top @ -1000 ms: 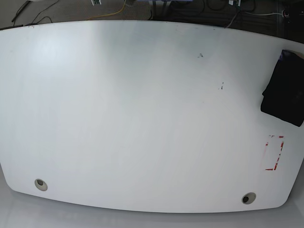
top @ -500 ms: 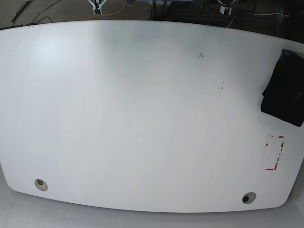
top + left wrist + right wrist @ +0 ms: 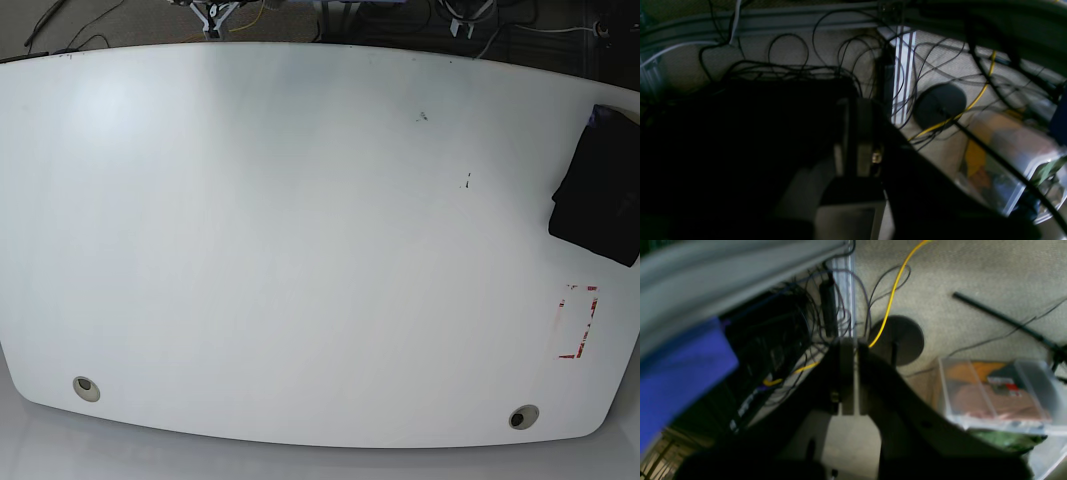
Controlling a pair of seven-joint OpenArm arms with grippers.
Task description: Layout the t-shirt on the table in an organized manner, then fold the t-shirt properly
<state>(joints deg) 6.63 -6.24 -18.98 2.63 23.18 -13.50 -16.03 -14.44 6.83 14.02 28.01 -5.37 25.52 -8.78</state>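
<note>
One black t-shirt lies bunched in a compact heap at the far right edge of the white table, partly cut off by the frame, with a sliver of blue showing at its upper corner. Just nearer than it, close to the same right edge, sits a small red rectangular outline. Two round holes mark the near side of the tabletop, one at the left and one at the right, and a few dark specks dot the surface right of the middle. Both arms are off the tabletop, only slivers of pale hardware showing past its far edge in the base view. The left gripper points down at a carpeted floor strewn with black cables and a yellow cable; its fingers stand close together with only a thin gap, though the dim view leaves it unclear whether they meet, and nothing is seen between them. The right gripper has its fingers drawn together with nothing held, above a round black base and a clear plastic bin.
</note>
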